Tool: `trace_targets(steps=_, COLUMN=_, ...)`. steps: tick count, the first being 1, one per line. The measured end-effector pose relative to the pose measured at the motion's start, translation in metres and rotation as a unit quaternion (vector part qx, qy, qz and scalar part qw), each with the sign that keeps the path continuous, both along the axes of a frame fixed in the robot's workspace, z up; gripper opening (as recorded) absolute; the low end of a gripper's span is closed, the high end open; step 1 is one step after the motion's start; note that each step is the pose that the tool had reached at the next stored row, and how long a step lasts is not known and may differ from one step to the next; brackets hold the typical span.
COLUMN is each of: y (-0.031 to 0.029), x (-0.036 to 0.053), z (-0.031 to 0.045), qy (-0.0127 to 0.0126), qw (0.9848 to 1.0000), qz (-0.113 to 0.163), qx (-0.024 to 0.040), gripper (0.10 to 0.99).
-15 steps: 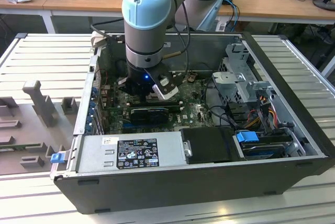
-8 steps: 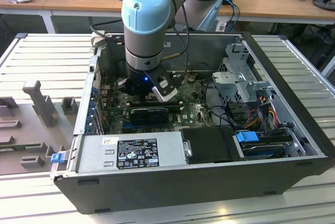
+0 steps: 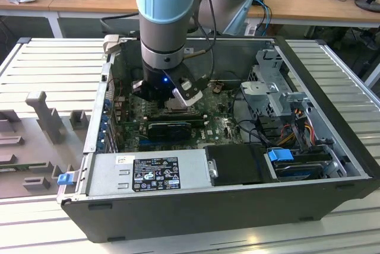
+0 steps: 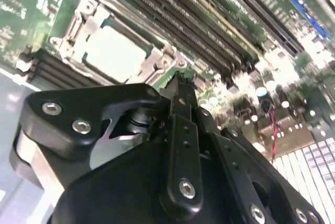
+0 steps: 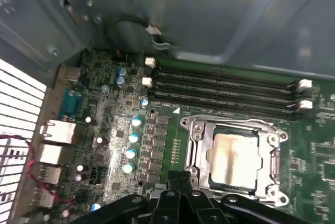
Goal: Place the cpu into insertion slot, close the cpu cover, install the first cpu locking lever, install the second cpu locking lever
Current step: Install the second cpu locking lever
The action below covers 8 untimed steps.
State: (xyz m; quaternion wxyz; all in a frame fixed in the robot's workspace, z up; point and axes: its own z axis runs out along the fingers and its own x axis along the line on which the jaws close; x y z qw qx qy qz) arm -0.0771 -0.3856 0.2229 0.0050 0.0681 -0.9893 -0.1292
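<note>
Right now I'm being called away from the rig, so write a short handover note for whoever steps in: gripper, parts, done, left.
Gripper: fingers closed together, holding nothing, low over the motherboard beside the insertion slot.
CPU: seated in the slot, silver top showing in both wrist views.
CPU cover: down flat, framing the chip.
Done: chip placed, cover closed.
Left: the locking levers; I cannot tell from these views whether either one is latched, so check both first.

Ribbed grey metal table (image 3: 53, 64), wooden desks (image 3: 297, 5) behind, cables strewn there
</note>
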Motion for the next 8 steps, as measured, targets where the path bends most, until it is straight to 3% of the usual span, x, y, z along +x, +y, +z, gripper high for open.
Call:
trace_targets(steps=5, y=0.0000, x=0.0000, z=0.0166, qy=0.0000, qw=1.0000, qz=0.000, qx=0.0000, gripper=0.106)
trace_targets(steps=8, y=0.0001, x=0.0000, z=0.0204, qy=-0.0001, qw=1.0000, qz=0.000, qx=0.0001, gripper=0.106)
